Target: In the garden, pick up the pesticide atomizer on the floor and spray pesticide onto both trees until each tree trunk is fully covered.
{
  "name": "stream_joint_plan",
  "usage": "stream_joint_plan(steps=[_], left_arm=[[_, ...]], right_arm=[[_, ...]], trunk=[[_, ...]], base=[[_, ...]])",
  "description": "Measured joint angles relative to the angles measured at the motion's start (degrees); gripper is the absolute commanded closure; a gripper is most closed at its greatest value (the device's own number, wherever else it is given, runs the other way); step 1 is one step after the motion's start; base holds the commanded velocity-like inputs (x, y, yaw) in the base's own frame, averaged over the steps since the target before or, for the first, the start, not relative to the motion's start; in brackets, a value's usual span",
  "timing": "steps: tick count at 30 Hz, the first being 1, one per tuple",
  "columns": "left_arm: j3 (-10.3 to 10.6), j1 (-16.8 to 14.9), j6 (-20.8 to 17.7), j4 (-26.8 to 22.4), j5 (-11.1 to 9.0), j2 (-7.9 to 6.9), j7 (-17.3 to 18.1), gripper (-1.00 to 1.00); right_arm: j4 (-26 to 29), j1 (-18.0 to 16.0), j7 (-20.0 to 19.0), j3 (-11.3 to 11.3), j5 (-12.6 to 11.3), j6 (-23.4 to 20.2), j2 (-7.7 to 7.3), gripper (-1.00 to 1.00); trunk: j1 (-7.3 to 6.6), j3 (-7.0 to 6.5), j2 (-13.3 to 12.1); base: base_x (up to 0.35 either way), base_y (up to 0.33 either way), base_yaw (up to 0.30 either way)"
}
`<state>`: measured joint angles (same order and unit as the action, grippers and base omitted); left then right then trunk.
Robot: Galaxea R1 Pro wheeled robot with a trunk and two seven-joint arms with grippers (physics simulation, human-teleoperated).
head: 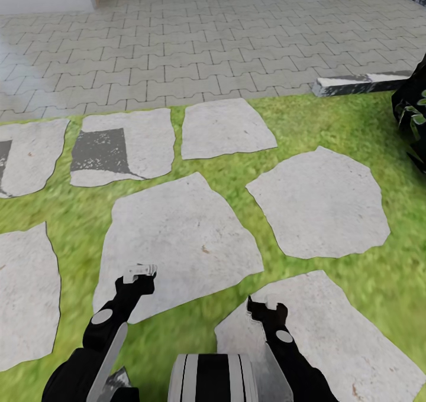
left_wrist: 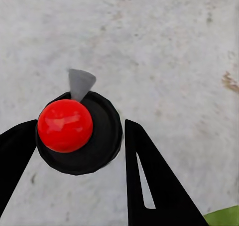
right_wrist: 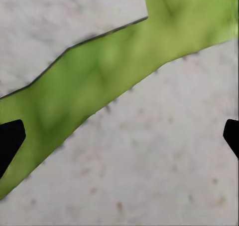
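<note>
The left gripper has the pesticide atomizer pinched between its fingers above a big paving stone, standing upright, its grey nozzle pointing away from the robot. The right gripper is spread wide, holding nothing, over the grass beside that stone.

Pale grey stepping stones, faintly speckled, sit on bright mottled green grass; one stone carries a dark grey patch. Beyond, grey interlocking pavers. In the left wrist view, a glossy red ball on a black disc, with black fingers beside
</note>
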<state>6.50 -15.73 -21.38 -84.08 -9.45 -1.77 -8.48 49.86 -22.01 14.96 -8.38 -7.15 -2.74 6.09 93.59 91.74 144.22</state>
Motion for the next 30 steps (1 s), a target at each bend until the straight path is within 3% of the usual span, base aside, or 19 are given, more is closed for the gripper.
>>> stream_joint_plan(steps=[4,7,9,11,15,21,25,30], left_arm=[[1.1,0.1,0.2,-0.1,0.1,-0.28,0.0,1.00],[2.3,0.1,-2.2,-0.5,2.5,-0.44,0.0,1.00],[2.6,0.1,-5.4,-1.4,4.1,-0.44,0.1,1.00],[2.6,0.1,-7.5,-2.3,4.6,-0.45,0.3,1.00],[2.8,0.1,-15.5,-3.9,5.1,-0.43,2.3,1.00],[2.7,-0.5,-27.4,-6.5,5.1,0.58,3.6,1.00],[2.9,-1.0,-29.5,-7.1,5.2,1.60,3.6,1.00],[2.8,-1.2,-30.2,-7.2,5.3,1.86,3.6,1.00]], right_arm=[[7.7,0.3,-0.1,-0.1,-0.4,-4.8,-1.27,-1.00],[17.8,0.6,-1.0,-0.1,-0.4,-14.3,-1.66,-1.00],[23.4,1.4,-2.4,-0.1,-0.4,-19.4,-1.75,-1.00],[26.4,2.1,-3.4,-0.1,-0.4,-22.1,-1.79,-1.00],[34.8,3.0,-5.2,-0.1,-0.3,-30.3,-1.89,-1.00],[41.0,4.2,-5.7,0.5,-0.4,-34.2,-1.98,-1.00],[41.7,4.5,-5.8,1.0,-0.4,-34.7,-2.89,-1.00],[42.0,4.5,-5.8,1.1,-0.4,-34.8,-3.54,-1.00]], trunk=[[0.00,0.00,0.0],[0.00,0.00,0.0],[0.00,0.00,0.0],[0.00,0.00,0.0],[0.00,0.00,0.0],[0.00,0.00,0.0],[0.00,0.00,0.0],[0.00,0.00,0.0]], base=[[0.000,0.000,0.000],[0.000,0.000,0.000],[0.000,0.000,0.000],[0.000,0.000,0.000],[0.000,0.000,0.000],[0.000,0.000,0.000],[0.000,0.000,0.000],[0.000,0.000,0.000]])
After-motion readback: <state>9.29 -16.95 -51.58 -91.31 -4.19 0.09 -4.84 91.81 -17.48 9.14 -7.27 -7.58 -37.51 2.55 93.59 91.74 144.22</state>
